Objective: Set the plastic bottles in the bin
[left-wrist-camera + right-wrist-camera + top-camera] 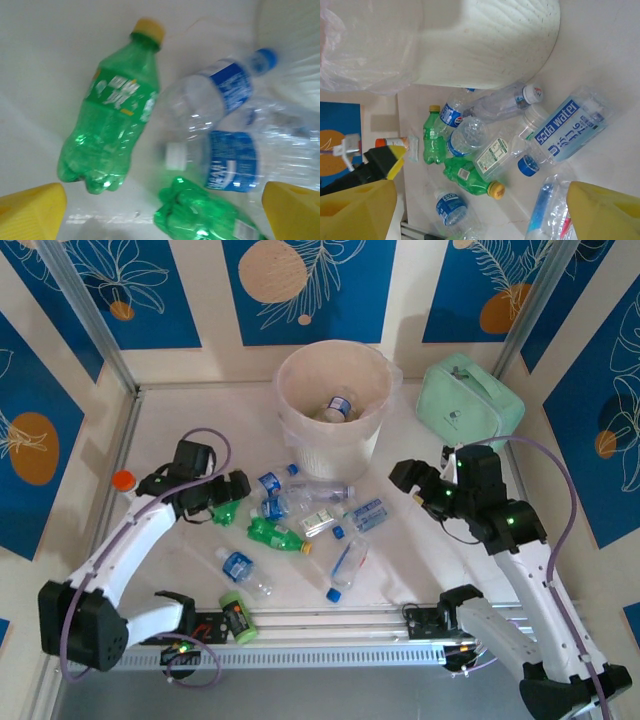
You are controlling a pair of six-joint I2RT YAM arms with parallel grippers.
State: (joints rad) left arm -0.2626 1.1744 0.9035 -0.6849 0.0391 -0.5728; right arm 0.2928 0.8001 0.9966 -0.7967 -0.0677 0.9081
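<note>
Over the plastic bottles [275, 534] strewn on the tabletop [400, 552] before the bin [330, 445], the left tool [164, 200] hung spread above a crumpled green bottle [197, 216] while the right tool [480, 200] gaped empty, so picking seemed in hand, next needing a descent and pinch.

A mint-green zippered case [470, 405] sits far right on the white worktop [180, 560]. A small orange-capped jar [123, 480] stands left, and a short black-labelled green can [237, 618] lies nearest.

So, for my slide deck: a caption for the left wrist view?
Open left pincer above a green yellow-capped bottle, two blue-labelled clear bottles and a crumpled green one.
</note>
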